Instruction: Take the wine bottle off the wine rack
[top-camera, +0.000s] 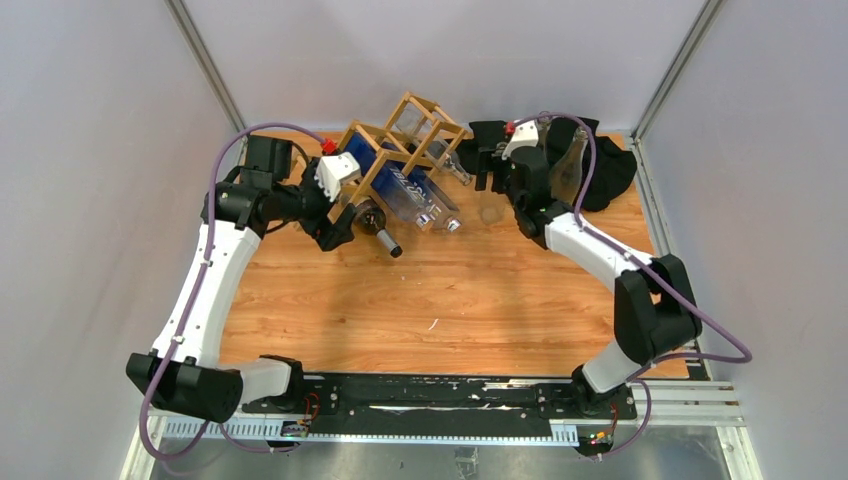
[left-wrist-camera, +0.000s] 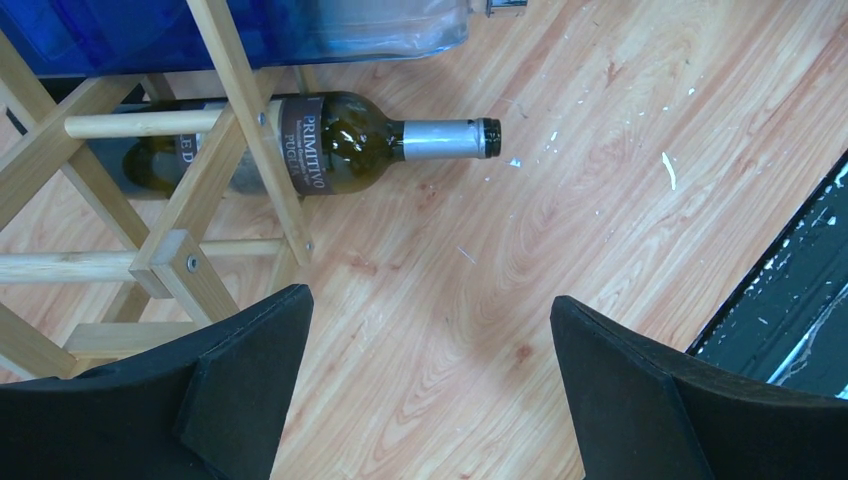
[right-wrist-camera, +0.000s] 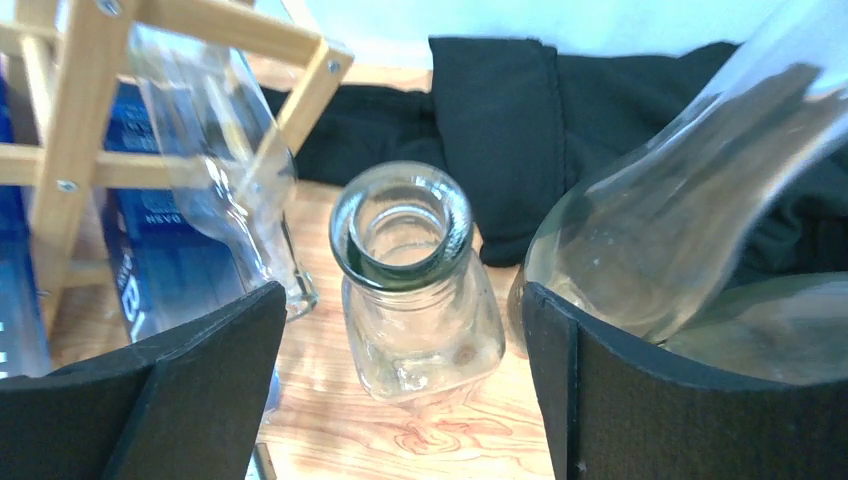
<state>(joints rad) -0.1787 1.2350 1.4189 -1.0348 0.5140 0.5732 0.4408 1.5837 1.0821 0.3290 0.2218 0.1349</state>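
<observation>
Wine bottle (left-wrist-camera: 340, 140) of dark green glass, labelled Primitivo, is lying on its side in the lowest cell of the wine rack (left-wrist-camera: 235, 130), resting on the desk (left-wrist-camera: 500, 260). Its long axis is running out of the lattice. The silver-capped neck is sticking clear of the sticks and pointing toward the desk's near edge and slightly right. Bare wood is lying open beyond the neck as far as the black strip (left-wrist-camera: 800, 320) along that edge. A blue bottle (left-wrist-camera: 250, 25) is sitting in the cell above. The left hand (left-wrist-camera: 425, 310) is hovering well above the bottle, fingers spread wide, touching nothing. The right hand (right-wrist-camera: 400, 300) is standing spread around a small clear bottle (right-wrist-camera: 405, 260) upright on the desk, gaps showing on both sides. A larger clear bottle (right-wrist-camera: 680, 190) and a black cloth (right-wrist-camera: 500, 130) are crowding in beside it.
</observation>
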